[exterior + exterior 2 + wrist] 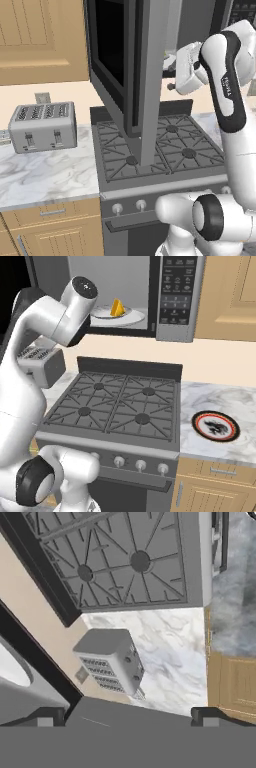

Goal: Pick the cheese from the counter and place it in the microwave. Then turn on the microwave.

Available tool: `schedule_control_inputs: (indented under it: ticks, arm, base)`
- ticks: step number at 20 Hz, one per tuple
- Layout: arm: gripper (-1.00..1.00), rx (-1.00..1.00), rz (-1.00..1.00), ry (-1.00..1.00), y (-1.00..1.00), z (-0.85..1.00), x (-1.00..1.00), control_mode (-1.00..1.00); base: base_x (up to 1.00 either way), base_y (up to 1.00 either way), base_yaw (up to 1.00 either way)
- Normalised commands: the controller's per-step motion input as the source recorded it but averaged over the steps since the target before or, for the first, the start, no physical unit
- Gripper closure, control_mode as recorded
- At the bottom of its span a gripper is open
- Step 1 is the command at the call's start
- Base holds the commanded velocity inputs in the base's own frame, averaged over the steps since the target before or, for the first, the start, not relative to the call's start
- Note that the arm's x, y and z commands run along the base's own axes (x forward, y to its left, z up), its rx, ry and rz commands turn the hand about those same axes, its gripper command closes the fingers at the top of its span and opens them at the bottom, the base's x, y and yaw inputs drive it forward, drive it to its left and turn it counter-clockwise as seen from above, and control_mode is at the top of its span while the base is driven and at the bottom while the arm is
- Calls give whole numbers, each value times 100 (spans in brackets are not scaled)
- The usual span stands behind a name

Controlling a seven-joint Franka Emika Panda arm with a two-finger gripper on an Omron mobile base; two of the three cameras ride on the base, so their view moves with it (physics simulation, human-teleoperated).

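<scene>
Cheese sits inside the microwave — door partly cropped — gripper spread wide, empty.

**Open door crowds the stove; cavity mouth stays clear**

I see the microwave door swung wide, standing edge-on out over the stove and cutting the air above the burners in two. Past it, the cavity mouth is unblocked, though the cheese sits on the turntable and takes up the middle of the floor. The button panel has free air in front. My tool, fingers spread wide, hangs close beside the door. On the left surface the toaster stands against the wall; on the right surface only the flat plate lies low.
</scene>
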Motion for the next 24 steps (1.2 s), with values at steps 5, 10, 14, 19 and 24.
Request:
schedule_control_inputs:
  ticks: [5, 10, 14, 19, 24]
  arm:
    - [-100, -29, 0, -24, 3, 6, -77, -100]
    - [-100, -60, 0, -30, 0, 21, -47, -100]
    - [-100, -69, 2, -31, 0, 32, -63, -100]
    - [-100, -60, 0, -24, 0, 60, -74, -100]
    - [-100, -43, 0, -9, -2, 67, -72, -100]
  base:
    - [0, 0, 0]
    - [0, 0, 0]
    - [0, 0, 0]
    - [0, 0, 0]
    - [0, 0, 0]
